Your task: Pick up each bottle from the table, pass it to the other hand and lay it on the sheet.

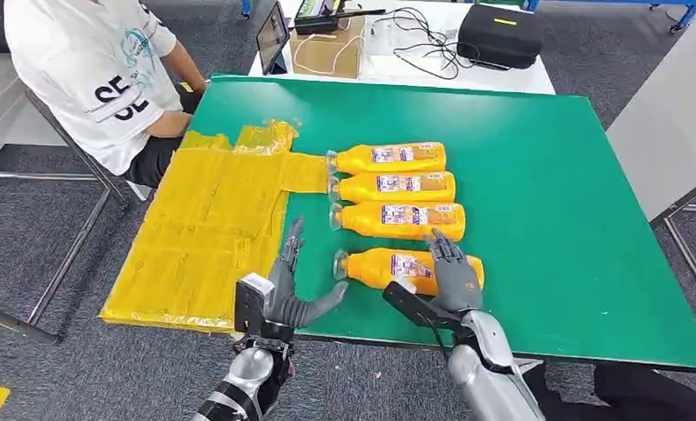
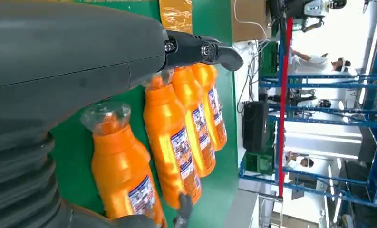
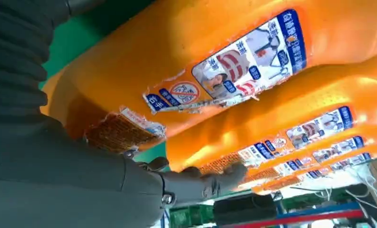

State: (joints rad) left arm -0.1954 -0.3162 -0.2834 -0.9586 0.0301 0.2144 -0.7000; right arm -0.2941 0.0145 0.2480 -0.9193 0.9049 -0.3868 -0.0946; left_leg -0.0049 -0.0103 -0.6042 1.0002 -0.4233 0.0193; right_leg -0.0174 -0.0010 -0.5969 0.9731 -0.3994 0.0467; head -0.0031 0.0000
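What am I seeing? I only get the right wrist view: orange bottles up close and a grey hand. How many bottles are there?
Observer: Four orange bottles lie side by side on a green table.
Operator: Is one lifted?
Observer: No. The right hand rests on the nearest bottle, which lies on the table.
Operator: And the other hand?
Observer: The left hand is open, holding nothing, near that bottle's cap, beside a yellow sheet.

A person in a white printed T-shirt sits at the green surface's far corner, near a cardboard box, tangled cables and a black case.
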